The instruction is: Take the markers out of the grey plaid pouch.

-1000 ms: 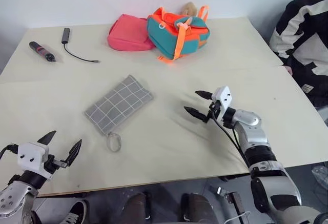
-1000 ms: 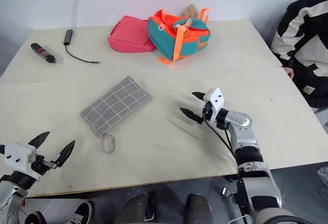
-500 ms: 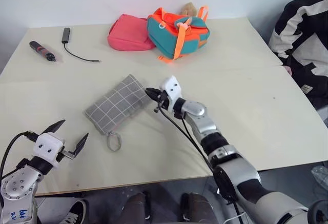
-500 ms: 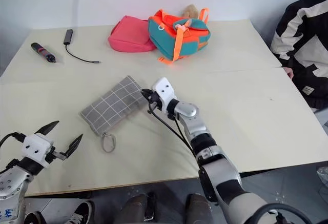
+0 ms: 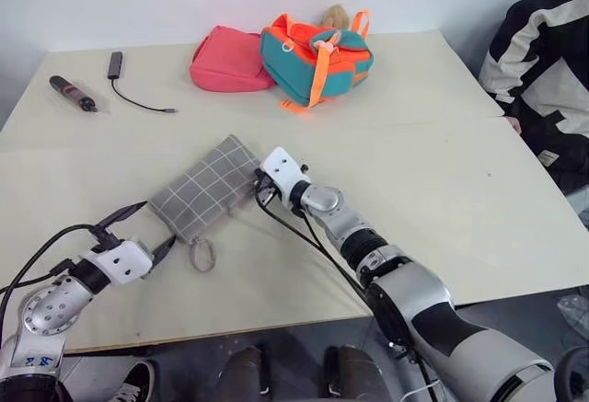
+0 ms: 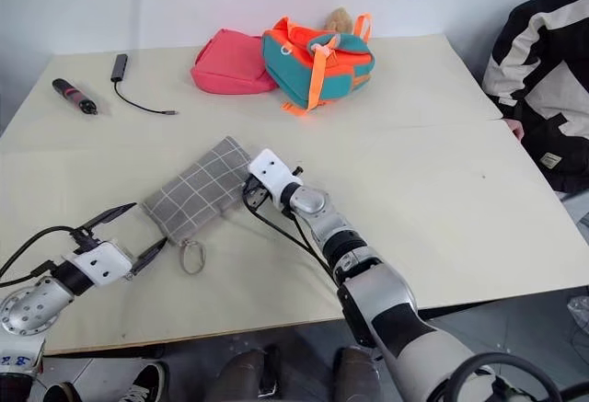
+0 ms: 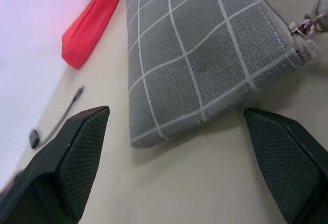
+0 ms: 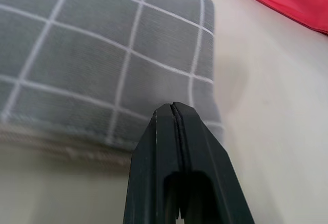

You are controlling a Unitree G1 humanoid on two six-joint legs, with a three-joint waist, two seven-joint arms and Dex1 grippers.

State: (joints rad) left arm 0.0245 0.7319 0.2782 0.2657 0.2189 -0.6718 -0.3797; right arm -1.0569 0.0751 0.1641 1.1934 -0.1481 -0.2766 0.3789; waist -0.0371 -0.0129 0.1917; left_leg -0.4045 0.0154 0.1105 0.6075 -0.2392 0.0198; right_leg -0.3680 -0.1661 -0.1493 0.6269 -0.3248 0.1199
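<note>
1. Centrally placed on the pale beige table [image 5: 442,172]: flat rectangular grey fabric pouch with thin white grid lines [image 5: 204,189], lying closed, loop pull [image 5: 202,254] trailing from its near corner toward 6 o'clock.
2. Right gripper [image 6: 248,190] pressed against the pouch's long edge at about 3 o'clock of it, black fingers [image 8: 177,152] brought fully together; cannot tell whether any fabric is pinched between them.
3. Left gripper [image 5: 143,227] at roughly 8 o'clock of the pouch, just beside its near end, fingers [image 7: 77,147] spread wide apart, holding nothing.
4. Toward 12 o'clock at the far edge: soft pink pouch [image 5: 225,59] touching a teal-and-orange bag [image 5: 316,51].
5. Toward 10 o'clock, well apart: black cable with a plug [image 5: 129,80] and thick black-and-red pen-like tool [image 5: 72,93].
</note>
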